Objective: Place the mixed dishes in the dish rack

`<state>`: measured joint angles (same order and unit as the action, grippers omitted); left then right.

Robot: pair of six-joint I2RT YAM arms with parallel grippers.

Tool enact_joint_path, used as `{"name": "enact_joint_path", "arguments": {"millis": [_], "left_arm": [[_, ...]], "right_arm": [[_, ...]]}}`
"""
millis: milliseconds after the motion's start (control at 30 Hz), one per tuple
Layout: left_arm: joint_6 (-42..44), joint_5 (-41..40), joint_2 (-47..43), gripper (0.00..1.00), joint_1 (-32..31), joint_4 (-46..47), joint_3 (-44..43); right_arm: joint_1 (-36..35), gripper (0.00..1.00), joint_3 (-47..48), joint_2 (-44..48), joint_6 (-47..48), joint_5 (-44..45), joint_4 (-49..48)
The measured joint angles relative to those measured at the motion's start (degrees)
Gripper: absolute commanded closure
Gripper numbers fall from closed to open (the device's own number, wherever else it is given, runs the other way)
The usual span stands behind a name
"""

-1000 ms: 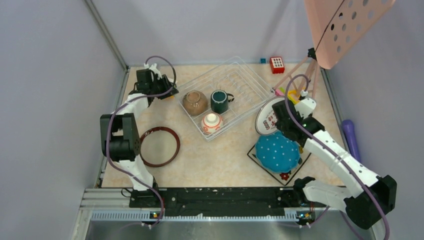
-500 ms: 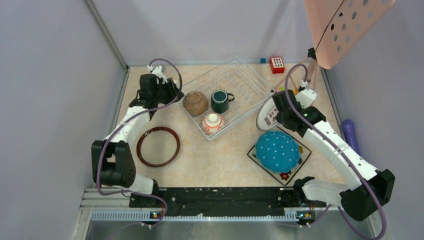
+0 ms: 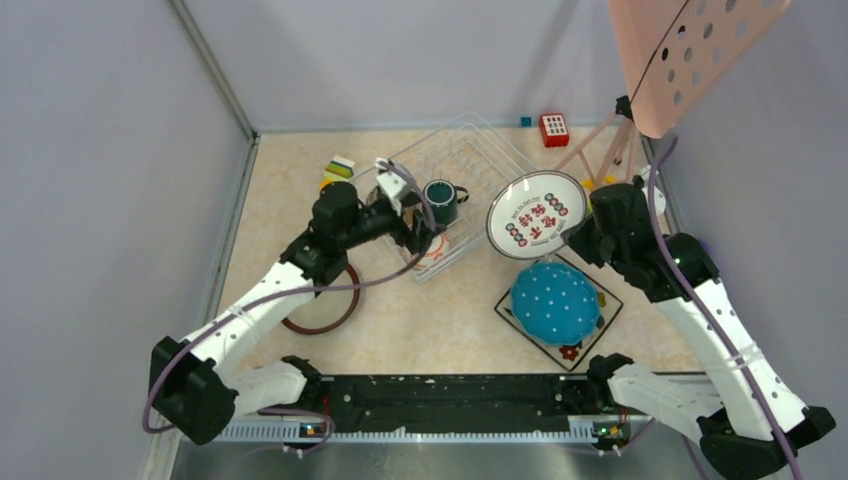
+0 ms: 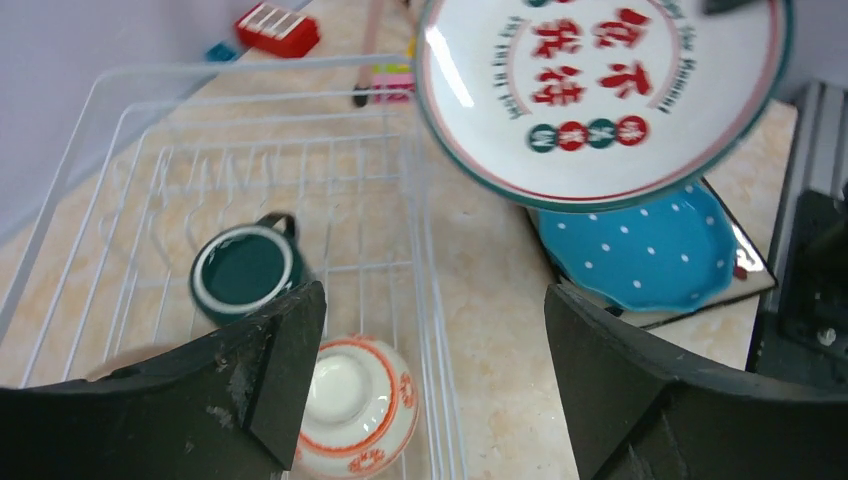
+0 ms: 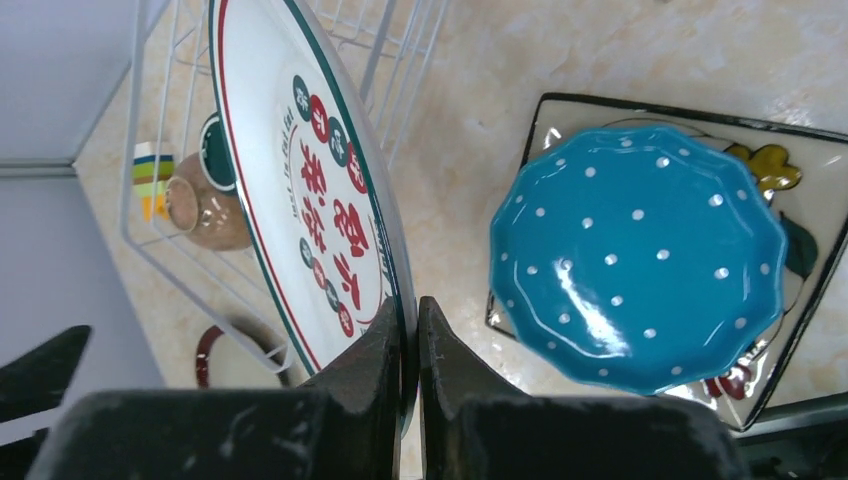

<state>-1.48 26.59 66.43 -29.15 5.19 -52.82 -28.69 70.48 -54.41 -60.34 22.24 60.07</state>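
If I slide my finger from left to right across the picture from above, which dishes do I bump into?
dark red-rimmed round plate → dark green mug → white plate with red characters

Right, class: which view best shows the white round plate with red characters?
Top external: the white round plate with red characters shows nearly whole. Left wrist crops its top; right wrist sees it slanted in the right pincer.
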Motion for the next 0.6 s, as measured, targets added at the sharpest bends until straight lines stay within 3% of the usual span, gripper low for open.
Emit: {"name": "enact_joint_path", "arguments": {"millis": [200,433,600], "left_arm": [[14.97,-2.23,-4.31,0.15,-13.7,3.04,5.68],[29.64,-8.81,-5.6,0.2,-22.38,4.26,7.85],[37.73,-14.27,-1.31,0.29,-27.39,3.26,6.45]], "right_arm": [[0.0,1.0,0.76,-0.28,-4.98,-6.51,1.14],[0.0,1.0,0.0,-0.85,-8.24,-12.26,0.83],[0.0,1.0,-1.66,-0.85,-9.55,-14.99,0.02]]}}
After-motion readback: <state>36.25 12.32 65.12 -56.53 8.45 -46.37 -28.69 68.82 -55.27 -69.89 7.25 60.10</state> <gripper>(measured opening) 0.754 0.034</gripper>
